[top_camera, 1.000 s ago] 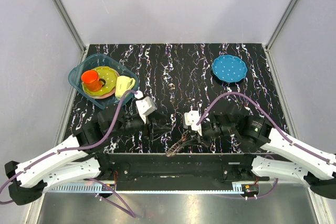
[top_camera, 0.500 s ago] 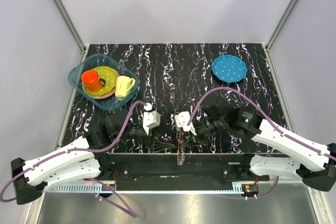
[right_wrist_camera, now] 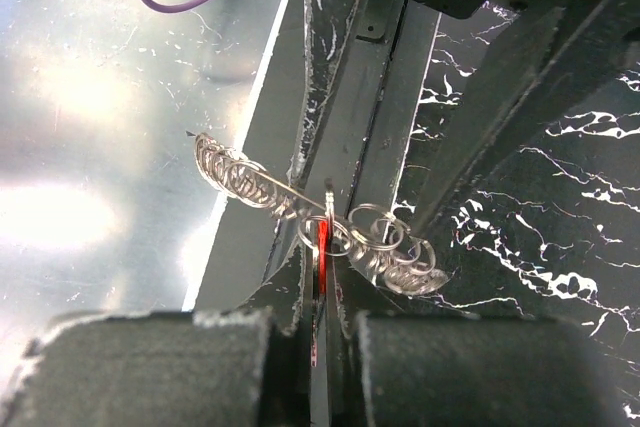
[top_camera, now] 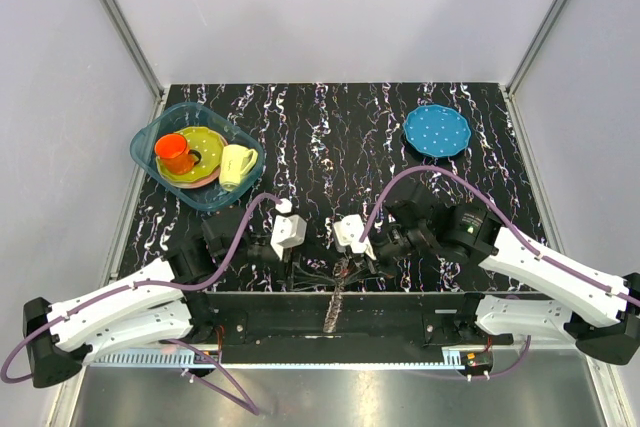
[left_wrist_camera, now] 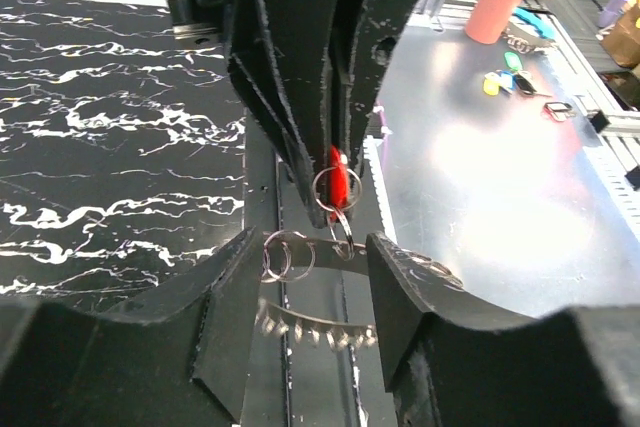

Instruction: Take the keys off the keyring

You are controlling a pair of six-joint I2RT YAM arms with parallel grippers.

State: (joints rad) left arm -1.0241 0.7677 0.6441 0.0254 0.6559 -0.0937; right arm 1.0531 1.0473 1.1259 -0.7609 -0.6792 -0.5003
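The keyring [top_camera: 336,299] is a grey metal loop fringed with small rings. It hangs over the table's front edge between the two grippers. My right gripper [top_camera: 352,265] is shut on a small red key [right_wrist_camera: 321,242] that sits on the loop [right_wrist_camera: 240,179]; its pads [right_wrist_camera: 300,357] are pressed together. My left gripper [top_camera: 312,269] is open, facing the right one. In the left wrist view the loop [left_wrist_camera: 315,325] crosses the gap between the fingers [left_wrist_camera: 225,317], just below the red key [left_wrist_camera: 338,175]. I cannot tell whether the fingers touch the loop.
A blue dotted plate [top_camera: 436,130] lies at the back right. A clear blue bin [top_camera: 150,142] at the back left holds an orange cup [top_camera: 176,152], a yellow cup [top_camera: 236,164] and plates. A metal shelf [top_camera: 300,397] lies below the front edge.
The left gripper has closed in on the right one near the front edge, the right barely moving and the left moving forward. The keyring has swung from slanting to hanging straight down.
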